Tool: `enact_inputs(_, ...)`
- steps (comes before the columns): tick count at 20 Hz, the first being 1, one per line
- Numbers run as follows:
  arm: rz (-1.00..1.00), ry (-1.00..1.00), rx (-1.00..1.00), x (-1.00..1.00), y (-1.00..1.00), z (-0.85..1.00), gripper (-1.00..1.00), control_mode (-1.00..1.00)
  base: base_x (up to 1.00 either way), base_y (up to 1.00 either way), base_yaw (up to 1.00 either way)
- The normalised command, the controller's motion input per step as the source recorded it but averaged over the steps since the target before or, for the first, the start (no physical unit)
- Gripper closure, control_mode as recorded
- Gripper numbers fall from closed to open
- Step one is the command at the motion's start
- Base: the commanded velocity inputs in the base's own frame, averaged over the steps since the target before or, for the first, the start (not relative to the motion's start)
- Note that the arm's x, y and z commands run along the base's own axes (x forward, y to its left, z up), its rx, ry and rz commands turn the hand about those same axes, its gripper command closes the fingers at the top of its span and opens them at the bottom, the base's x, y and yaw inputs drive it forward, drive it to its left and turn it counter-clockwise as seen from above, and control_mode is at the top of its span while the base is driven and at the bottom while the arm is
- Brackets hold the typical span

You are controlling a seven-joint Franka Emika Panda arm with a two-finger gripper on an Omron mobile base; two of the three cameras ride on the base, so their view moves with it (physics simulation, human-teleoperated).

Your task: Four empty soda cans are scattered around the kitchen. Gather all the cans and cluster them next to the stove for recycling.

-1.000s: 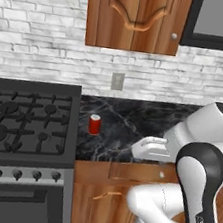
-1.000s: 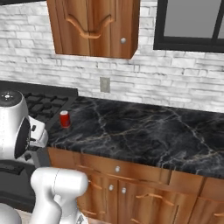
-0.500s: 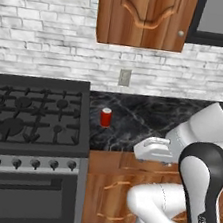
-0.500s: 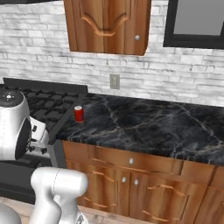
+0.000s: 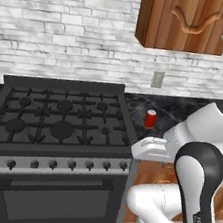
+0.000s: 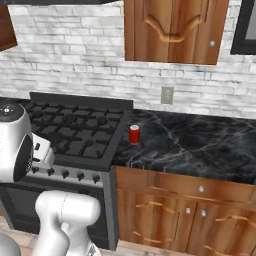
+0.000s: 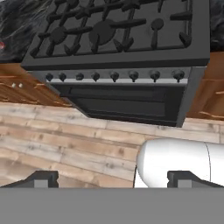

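Note:
One red soda can (image 5: pixel 150 118) with a silvery top stands upright on the black marble counter, just right of the stove (image 5: pixel 56 125). From the other side the same soda can (image 6: pixel 134 134) sits close to the stove's (image 6: pixel 75 127) right edge. My gripper (image 7: pixel 114 179) is open, its two dark fingertips (image 7: pixel 41 178) far apart with nothing between them. It looks at the stove's (image 7: pixel 118 74) front and the wood floor. My white hand (image 5: pixel 151 149) hangs low by the stove's front right corner, well below and in front of the can.
Brown wall cabinets (image 5: pixel 187 21) hang above the counter and base cabinets (image 6: pixel 190 210) stand under it. A wall socket (image 6: pixel 167 94) sits on the white brick behind the can. Black counter (image 6: pixel 200 145) stretches to the right. A tiny red speck (image 7: pixel 1 45) shows at the counter's edge, too small to identify.
The whole picture has shifted: the base has driven left, so the stove now takes up more of both base views. The can has stayed put on the counter. The gripper has stayed open.

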Motion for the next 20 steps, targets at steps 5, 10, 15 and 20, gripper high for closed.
enact_inputs(5, 0.0, 0.0, 0.0, 0.0, 0.0, 0.0, -1.0, 1.0, -0.07, 0.72, -0.09)
enact_inputs(10, 0.0, 0.0, 0.0, 0.0, 0.0, 0.0, -1.0, 1.0, -0.05, 0.77, -0.1)
enact_inputs(15, 0.0, 0.0, 0.0, 0.0, 0.0, 0.0, -1.0, 1.0, 0.0, 0.91, -0.1)
enact_inputs(20, 0.0, 0.0, 0.0, 0.0, 0.0, 0.0, -1.0, 1.0, 0.0, 0.92, -0.09)
